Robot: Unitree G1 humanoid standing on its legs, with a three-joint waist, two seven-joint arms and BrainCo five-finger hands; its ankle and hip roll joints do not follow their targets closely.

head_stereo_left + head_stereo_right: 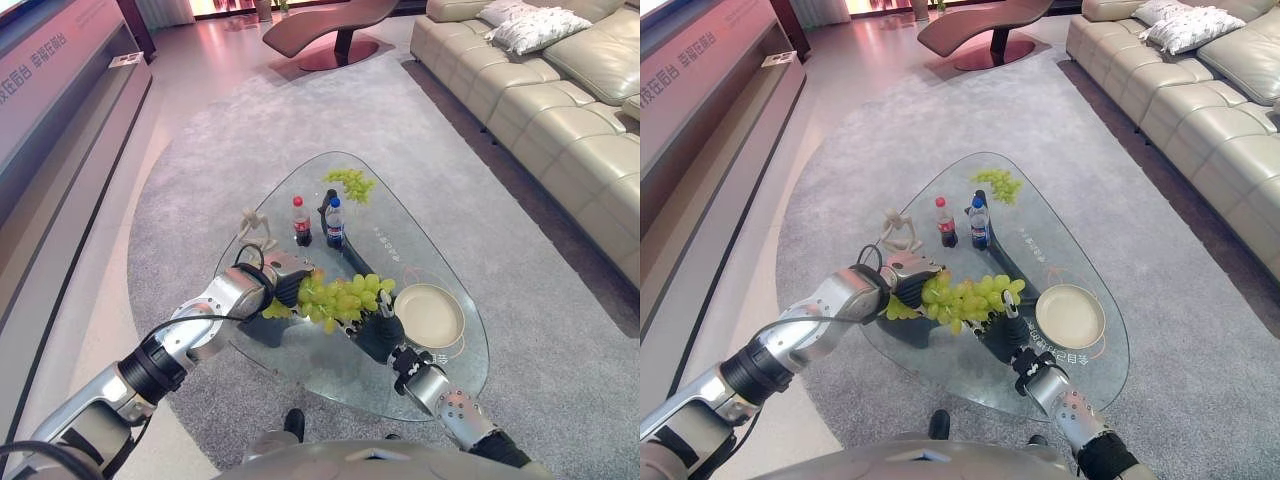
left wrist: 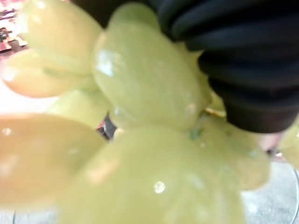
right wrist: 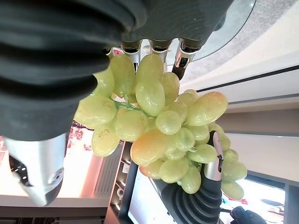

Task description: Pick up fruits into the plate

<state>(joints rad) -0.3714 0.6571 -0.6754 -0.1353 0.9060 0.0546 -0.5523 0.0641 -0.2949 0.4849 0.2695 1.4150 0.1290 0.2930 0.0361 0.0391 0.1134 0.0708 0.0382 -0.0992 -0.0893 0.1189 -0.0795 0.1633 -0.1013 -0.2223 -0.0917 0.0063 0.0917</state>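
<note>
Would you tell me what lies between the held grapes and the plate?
The right hand; it lies between the grapes and the plate, per the left eye view.

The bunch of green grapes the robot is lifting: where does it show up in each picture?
Left eye view: grape bunch at centre, between both hands, left of the plate.
Right eye view: centre, again left of the plate.
Left wrist view: very close, across the picture.
Right wrist view: centre, under the right hand.
</note>
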